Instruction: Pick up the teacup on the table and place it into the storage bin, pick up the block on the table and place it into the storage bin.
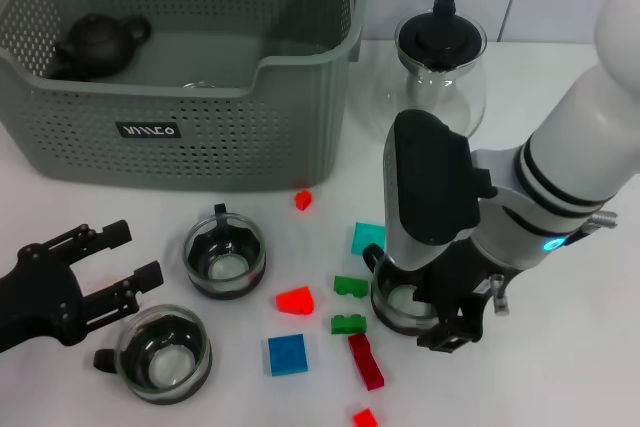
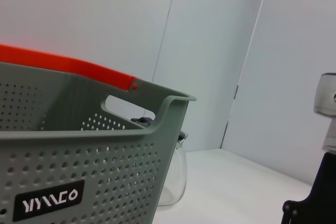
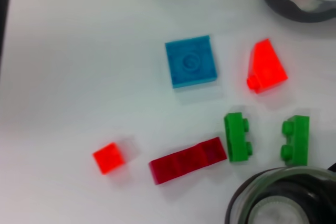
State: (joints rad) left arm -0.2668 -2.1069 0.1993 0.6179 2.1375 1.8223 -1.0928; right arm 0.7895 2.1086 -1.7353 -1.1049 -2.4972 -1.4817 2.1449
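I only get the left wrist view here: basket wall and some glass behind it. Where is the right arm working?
Observer: The right gripper is down at a glass teacup on the table, to the right of the storage bin.
Operator: Is anything in the bin?
Observer: A dark teapot sits in its far left corner.
Operator: And my own gripper?
Observer: The left gripper hovers low in front of the bin, jaws open, beside a second teacup.

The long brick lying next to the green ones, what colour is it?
Dark red long brick, clearest in the right wrist view.
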